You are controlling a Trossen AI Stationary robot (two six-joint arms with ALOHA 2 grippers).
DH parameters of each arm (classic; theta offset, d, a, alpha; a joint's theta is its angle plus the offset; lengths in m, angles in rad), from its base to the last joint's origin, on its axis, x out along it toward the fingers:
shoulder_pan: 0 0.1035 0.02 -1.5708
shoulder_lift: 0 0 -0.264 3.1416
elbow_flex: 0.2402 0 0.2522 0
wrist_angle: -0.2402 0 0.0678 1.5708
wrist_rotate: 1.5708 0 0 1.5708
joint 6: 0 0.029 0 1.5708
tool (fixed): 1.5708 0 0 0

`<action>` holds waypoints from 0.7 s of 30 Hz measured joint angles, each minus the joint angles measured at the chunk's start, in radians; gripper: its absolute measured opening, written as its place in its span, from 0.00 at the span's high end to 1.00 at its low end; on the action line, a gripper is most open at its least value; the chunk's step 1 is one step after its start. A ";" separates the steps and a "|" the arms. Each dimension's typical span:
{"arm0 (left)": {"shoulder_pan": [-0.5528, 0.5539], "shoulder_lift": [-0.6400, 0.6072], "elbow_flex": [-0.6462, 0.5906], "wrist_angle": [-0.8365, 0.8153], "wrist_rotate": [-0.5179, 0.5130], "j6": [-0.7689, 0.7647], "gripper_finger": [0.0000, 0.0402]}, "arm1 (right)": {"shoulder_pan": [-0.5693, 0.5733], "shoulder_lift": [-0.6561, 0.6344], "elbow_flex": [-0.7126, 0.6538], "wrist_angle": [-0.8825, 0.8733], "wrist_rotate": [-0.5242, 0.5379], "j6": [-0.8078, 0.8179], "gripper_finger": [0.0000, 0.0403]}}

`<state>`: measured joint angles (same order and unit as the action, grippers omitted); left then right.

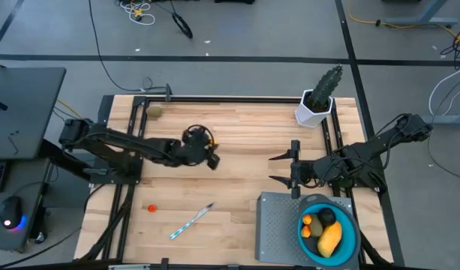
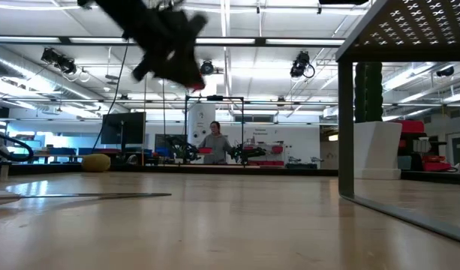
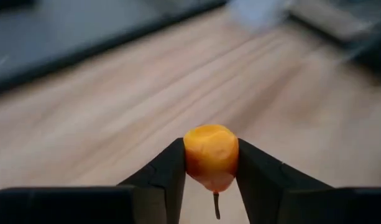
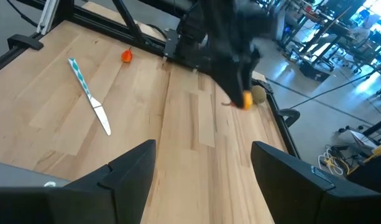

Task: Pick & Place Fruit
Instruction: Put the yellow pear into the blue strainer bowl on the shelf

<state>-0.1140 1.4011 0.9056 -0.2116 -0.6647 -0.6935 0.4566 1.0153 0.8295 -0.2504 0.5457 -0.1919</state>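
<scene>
Pinching a small orange fruit (image 3: 210, 155) by its rounded sides above mid-table, the left gripper (image 1: 212, 160) holds a piece that looks light, smooth and apt to slip, its dangling stem visible only in the two wrist views, while the right gripper (image 1: 282, 169) waits open beside the blue bowl (image 1: 350, 241).

Left hand (image 4: 243, 93) grips an orange fruit (image 4: 246, 100) above the table (image 4: 178, 143)

overhead looks straight down, low camera skims level across the table (image 1: 237, 187), wrist cameras ride close, sharing it.
</scene>
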 joint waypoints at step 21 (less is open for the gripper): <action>-0.256 0.177 0.035 0.872 -0.044 1.347 0.67 | -0.020 0.116 0.000 0.253 -0.213 0.011 0.32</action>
<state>-0.3699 1.5783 0.9401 0.6609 -0.7083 0.6538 0.4366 1.1315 0.8299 0.0025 0.3329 -0.1813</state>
